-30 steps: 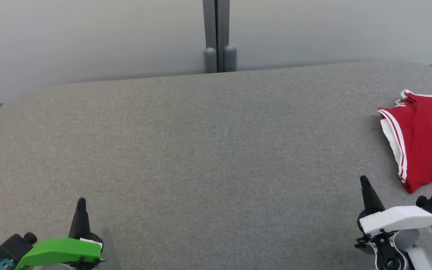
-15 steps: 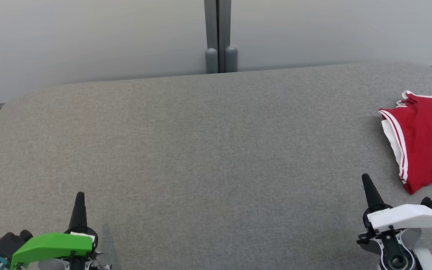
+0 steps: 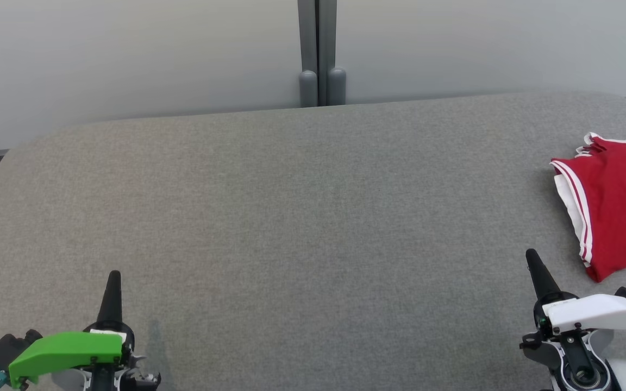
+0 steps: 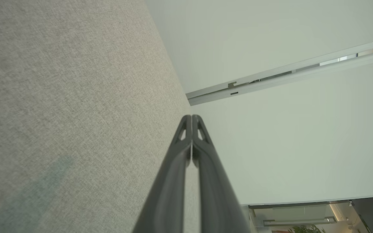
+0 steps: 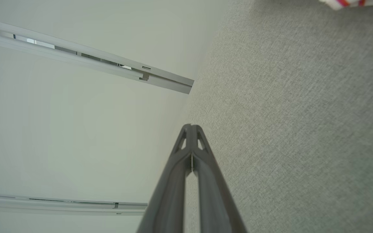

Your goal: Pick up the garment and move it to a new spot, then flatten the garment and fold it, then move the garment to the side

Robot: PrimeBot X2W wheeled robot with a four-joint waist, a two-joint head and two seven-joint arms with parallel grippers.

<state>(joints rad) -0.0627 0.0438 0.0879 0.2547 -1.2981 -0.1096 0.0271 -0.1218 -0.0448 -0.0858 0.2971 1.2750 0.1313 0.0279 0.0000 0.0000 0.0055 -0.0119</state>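
The grey tabletop (image 3: 313, 217) gives a broad open stretch across its middle and left, passable from the near edge to the back. The folded red garment (image 3: 617, 201) occupies the right edge. A pale wall (image 3: 128, 54) with a grey post (image 3: 318, 54) bounds the far side.

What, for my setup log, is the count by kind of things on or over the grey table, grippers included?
Garments: 1, the red garment.
Grippers: 2, the left gripper and the right gripper, both shut.
Total: 3.
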